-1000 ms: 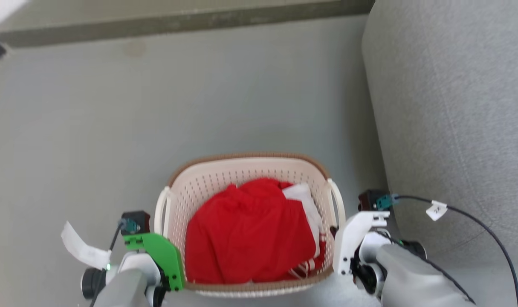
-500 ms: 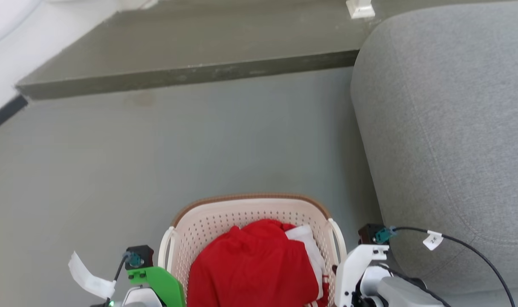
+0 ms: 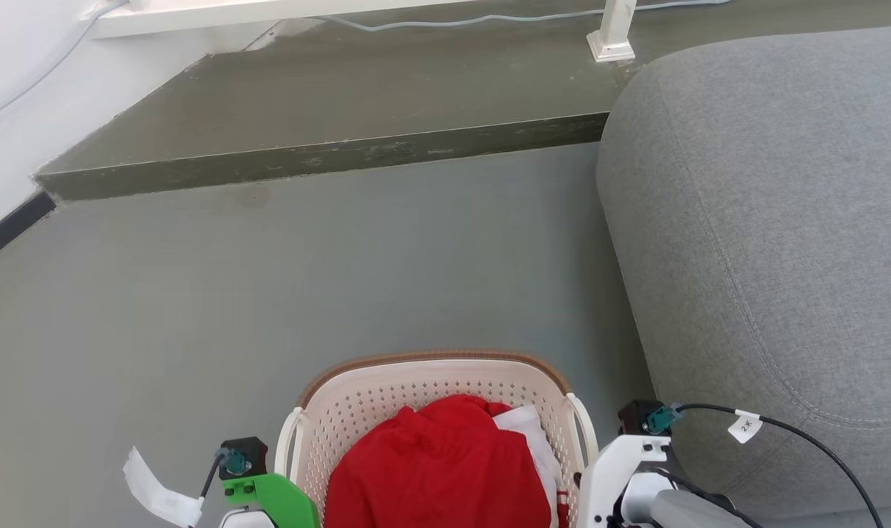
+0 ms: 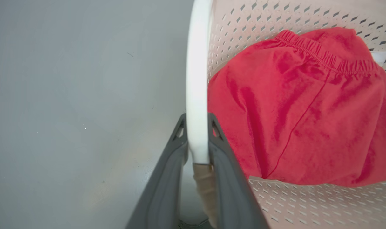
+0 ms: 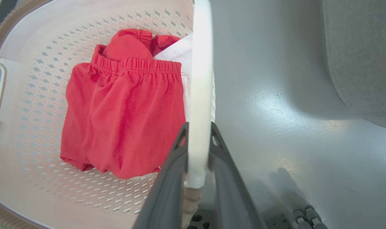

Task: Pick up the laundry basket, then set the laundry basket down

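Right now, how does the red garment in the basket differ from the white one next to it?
The red garment is far bigger in view, covering most of the floor of the laundry basket; the white garment shows just a strip beside the handle held by the right claw. The red garment shows a gathered elastic band; the white garment looks smooth. Both lie loose inside the basket.

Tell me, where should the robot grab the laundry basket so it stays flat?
By its two white side handles, one claw from each side. The laundry basket is wide with thin looped handles at opposite ends, so the left claw pinches the left handle and the right claw the right handle, balancing the red clothes.
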You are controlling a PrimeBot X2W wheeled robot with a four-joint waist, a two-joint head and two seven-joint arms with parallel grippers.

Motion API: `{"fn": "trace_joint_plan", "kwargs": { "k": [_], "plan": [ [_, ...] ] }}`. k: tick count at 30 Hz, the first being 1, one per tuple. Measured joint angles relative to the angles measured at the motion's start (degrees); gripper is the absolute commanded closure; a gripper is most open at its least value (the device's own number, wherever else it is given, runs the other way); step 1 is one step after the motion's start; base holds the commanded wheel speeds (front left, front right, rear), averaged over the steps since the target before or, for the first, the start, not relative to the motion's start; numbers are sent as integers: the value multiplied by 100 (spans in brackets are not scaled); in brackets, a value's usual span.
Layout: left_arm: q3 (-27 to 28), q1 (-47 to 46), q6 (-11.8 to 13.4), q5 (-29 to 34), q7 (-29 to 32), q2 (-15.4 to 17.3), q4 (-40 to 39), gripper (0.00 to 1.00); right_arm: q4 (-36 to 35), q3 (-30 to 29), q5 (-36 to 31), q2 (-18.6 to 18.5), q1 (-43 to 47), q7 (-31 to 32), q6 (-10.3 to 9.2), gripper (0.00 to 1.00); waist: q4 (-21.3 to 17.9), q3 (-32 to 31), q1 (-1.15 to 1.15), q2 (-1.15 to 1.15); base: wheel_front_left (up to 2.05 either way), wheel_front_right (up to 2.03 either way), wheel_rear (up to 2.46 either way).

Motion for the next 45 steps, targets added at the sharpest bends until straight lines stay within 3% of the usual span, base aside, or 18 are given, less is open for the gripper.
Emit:
{"fn": "trace_joint_plan", "kwargs": {
  "k": [32, 45],
  "plan": [
    [-246, 56, 205, -291, 49, 26, -165, 100, 46, 224, 272, -21, -4, -34, -44, 100, -1, 73, 0, 0, 0, 0, 0],
    [-268, -2, 261, -316, 23, 49, -227, 100, 76, 294, 300, -26, -234, -85, -45, 100, -14, 408, 0, 0, 0, 0, 0]
  ]
}}
